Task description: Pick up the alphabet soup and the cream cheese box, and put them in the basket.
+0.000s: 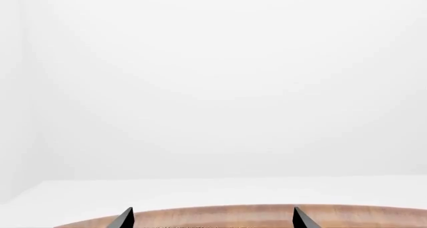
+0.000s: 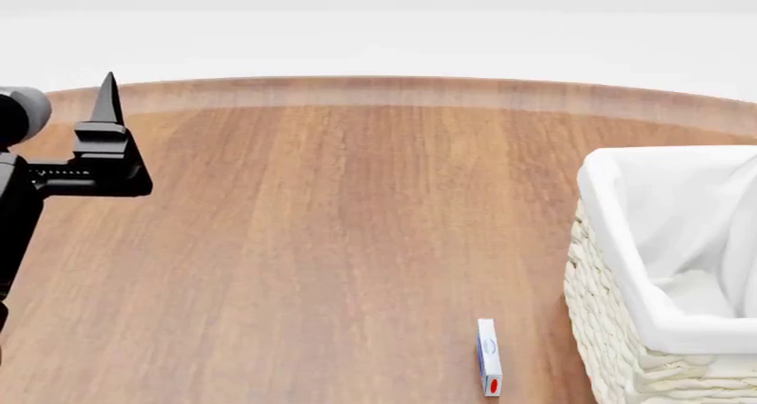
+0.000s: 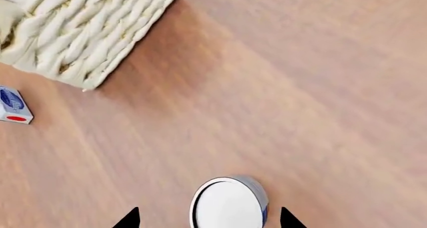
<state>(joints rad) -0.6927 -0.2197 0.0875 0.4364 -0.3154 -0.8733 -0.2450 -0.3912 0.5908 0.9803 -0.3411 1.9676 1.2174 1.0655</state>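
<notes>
The alphabet soup [image 3: 229, 204] is a can seen from above, with a white lid and a blue side, standing on the wooden table. My right gripper [image 3: 209, 219] is open above it, one dark fingertip on each side and apart from the can. The cream cheese box [image 2: 488, 357] stands on edge near the table's front, just left of the basket [image 2: 615, 333]; the box [image 3: 13, 105] and a basket corner [image 3: 87, 33] also show in the right wrist view. My left gripper [image 2: 106, 112] is raised at the far left, open [image 1: 213, 220] and holding nothing. In the head view the can and right gripper are out of sight.
The round wooden table [image 2: 331, 227] spreads between the left arm and the basket. Its far edge [image 1: 220, 210] curves below a plain white background. The basket's white cloth liner [image 2: 686, 236] folds over its rim.
</notes>
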